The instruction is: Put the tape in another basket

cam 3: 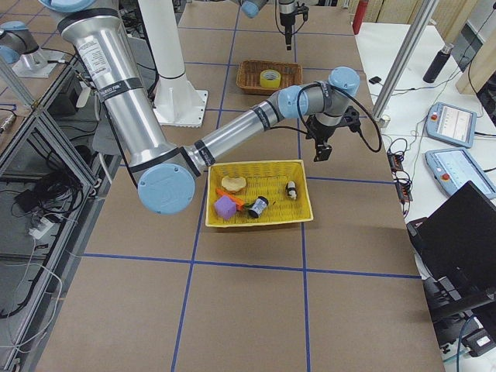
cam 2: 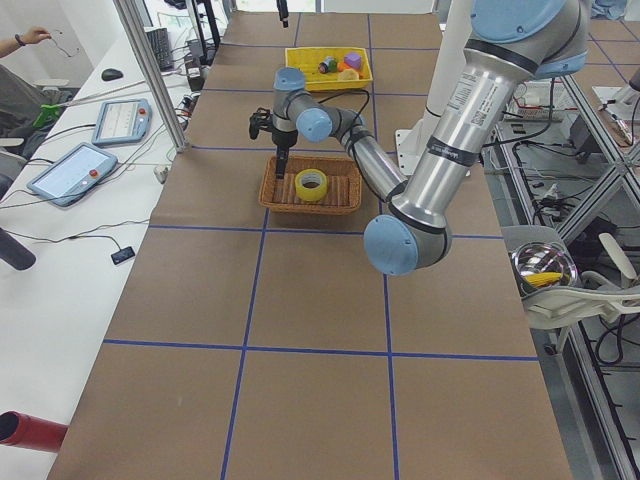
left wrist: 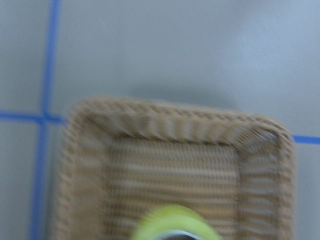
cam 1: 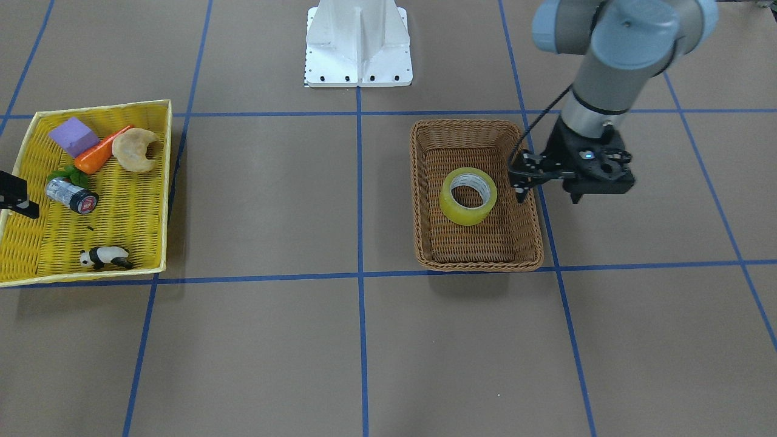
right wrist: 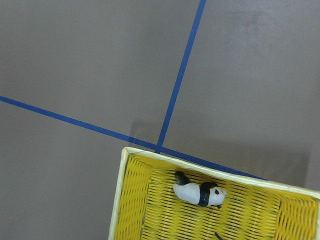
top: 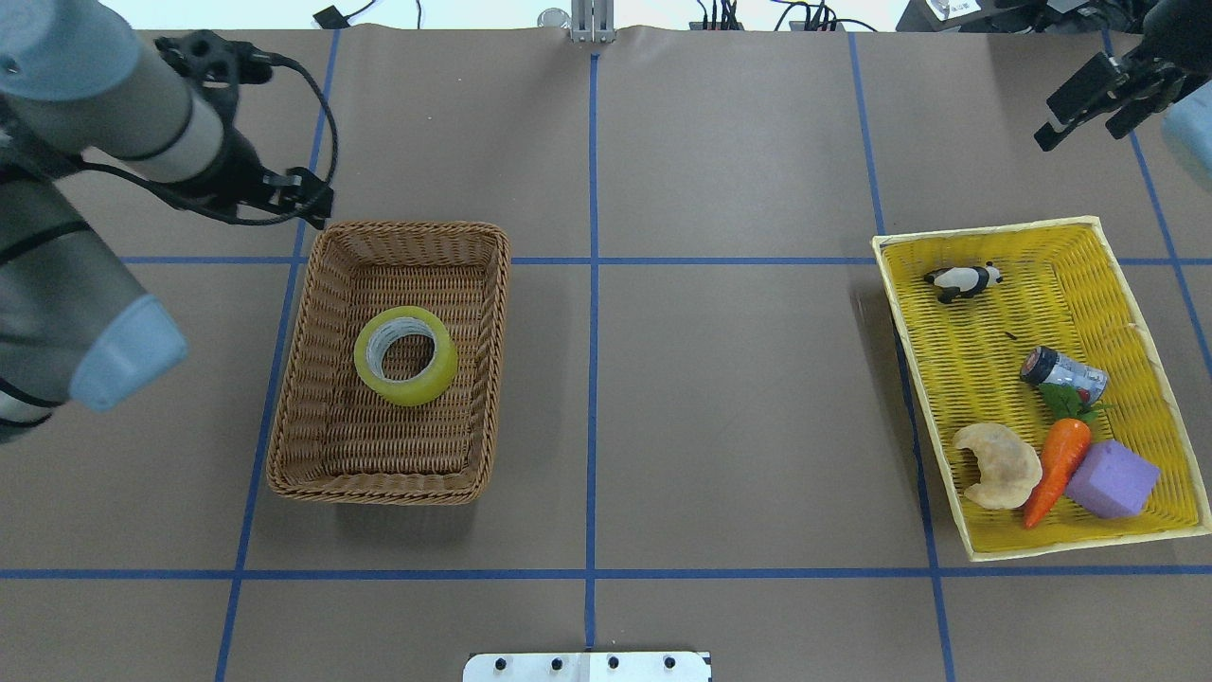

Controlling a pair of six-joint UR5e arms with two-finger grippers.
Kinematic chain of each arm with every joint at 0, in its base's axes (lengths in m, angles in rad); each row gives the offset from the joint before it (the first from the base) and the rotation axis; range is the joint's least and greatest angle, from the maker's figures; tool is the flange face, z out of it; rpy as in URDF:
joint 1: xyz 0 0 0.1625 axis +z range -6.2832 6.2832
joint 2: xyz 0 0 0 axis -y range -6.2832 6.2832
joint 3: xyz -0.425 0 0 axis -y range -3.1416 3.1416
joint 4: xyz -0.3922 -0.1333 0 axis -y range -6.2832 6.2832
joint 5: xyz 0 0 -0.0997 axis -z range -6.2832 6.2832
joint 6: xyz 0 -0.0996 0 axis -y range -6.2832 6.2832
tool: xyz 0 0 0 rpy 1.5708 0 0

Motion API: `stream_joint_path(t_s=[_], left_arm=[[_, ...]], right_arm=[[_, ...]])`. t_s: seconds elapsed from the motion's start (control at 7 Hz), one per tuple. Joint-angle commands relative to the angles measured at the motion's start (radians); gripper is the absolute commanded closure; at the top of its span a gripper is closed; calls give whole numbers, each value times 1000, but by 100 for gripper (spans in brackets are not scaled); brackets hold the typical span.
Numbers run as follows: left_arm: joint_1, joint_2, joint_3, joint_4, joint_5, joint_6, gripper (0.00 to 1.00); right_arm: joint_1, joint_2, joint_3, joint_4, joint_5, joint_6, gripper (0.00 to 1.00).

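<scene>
The yellow tape roll (cam 1: pixel 468 195) lies flat in the brown wicker basket (cam 1: pixel 425 237); both also show in the overhead view, the tape (top: pixel 406 356) inside the basket (top: pixel 379 488). My left gripper (cam 1: pixel 548 195) is open and empty. It hovers above the basket's rim on my left side, apart from the tape, and in the overhead view it (top: pixel 317 210) sits by the basket's far left corner. The blurred left wrist view shows the basket's end (left wrist: pixel 170 125) and the tape's top (left wrist: pixel 172 222). My right gripper (top: pixel 1079 137) is open and empty, beyond the yellow tray's far corner.
A shallow yellow woven tray (top: pixel 1070 545) on my right holds a panda figure (top: pixel 963 280), a small silver can (top: pixel 1063 370), a carrot (top: pixel 1056 469), a pastry (top: pixel 996 464) and a purple block (top: pixel 1112 478). The white arm base (cam 1: pixel 358 45) stands at the table's edge.
</scene>
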Motion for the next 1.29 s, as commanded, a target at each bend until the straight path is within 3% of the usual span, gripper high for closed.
stream_joint_path(t_s=[0.0, 0.57, 0.71, 0.86, 1.14], left_arm=[[-202, 132, 7, 3, -65, 368, 2], [-524, 246, 243, -9, -349, 843, 2], [-558, 273, 254, -6, -390, 844, 2], [-604, 266, 289, -11, -391, 835, 2], [-643, 296, 264, -20, -392, 833, 2]], right_arm=[[46, -103, 62, 13, -7, -11, 0], [141, -287, 74, 106, -48, -66, 0], [157, -307, 75, 108, -82, -74, 0], [183, -325, 73, 106, -82, -112, 0], [212, -375, 113, 108, -84, -115, 0]])
